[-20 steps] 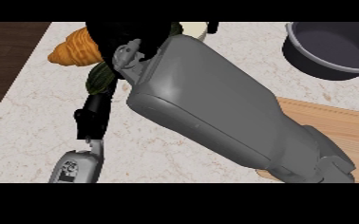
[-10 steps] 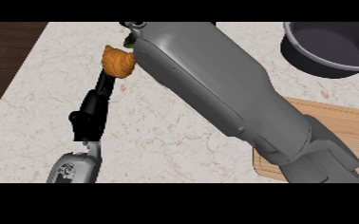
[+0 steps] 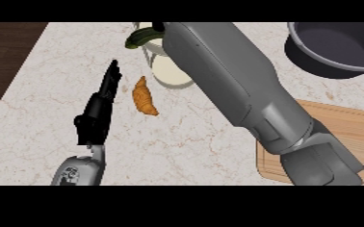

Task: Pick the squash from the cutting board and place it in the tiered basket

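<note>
The marbled surface (image 3: 213, 139) is crossed by the grey right forearm (image 3: 235, 91), which is stretched from the lower right toward the upper edge; the right hand itself is hidden beyond the picture's top, so whether it is open or closed cannot be told. A dark pot (image 3: 328, 48) is seen far to the right of that arm, and a wooden cutting board (image 3: 341, 125) is partly covered by it. The pale tiered basket (image 3: 171, 69) lies just left of the wrist. The left hand (image 3: 99, 110) is held with straight fingers, open. A croissant (image 3: 145, 96) lies just right of it. The green squash (image 3: 141, 38) is seen at the basket's top edge, beside the right wrist.
</note>
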You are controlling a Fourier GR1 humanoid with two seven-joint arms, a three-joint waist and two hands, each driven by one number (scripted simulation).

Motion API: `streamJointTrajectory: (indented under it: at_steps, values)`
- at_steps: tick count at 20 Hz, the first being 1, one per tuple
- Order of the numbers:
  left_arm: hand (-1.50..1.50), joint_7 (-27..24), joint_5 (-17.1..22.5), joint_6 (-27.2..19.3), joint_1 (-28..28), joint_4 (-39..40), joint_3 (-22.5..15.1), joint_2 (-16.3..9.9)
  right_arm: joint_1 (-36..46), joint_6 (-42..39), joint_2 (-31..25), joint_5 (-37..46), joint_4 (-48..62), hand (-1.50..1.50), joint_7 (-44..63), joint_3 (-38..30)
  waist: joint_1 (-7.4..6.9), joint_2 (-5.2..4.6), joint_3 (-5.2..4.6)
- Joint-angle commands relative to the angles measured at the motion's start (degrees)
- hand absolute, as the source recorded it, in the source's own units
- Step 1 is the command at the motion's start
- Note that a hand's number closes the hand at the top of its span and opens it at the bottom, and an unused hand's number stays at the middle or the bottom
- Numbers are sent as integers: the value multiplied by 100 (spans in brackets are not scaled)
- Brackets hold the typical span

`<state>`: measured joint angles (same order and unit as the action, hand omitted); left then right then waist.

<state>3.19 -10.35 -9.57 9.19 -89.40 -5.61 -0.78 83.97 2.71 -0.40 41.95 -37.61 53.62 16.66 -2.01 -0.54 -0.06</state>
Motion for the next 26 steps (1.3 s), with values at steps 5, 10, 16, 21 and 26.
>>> streamJointTrajectory:
  at_steps: [5, 10, 16, 21, 26]
  values:
    - [0, 36, 182, 98, 189, 106, 245, -163, -230, 1111, -21, -545, 104, -150, -763, -781, 77, 17, 4]
    - [0, -4, 113, -51, 70, 157, 159, -17, -437, 2386, -125, -407, -367, -150, -430, -1010, 172, 53, 6]
    - [0, 113, 125, 13, -96, -124, 219, -188, -1055, 2283, -719, -542, -1241, -150, 160, -1405, 307, 110, 12]
    - [0, -117, 189, -72, -380, -53, 377, -196, -2492, 1959, -1197, -1201, -2967, -150, -251, -1752, 565, 171, 22]
    - [0, 135, 38, -297, -335, -121, 402, -144, -4081, 1294, -1818, -1760, -4707, -150, -329, -1912, 731, 208, 25]
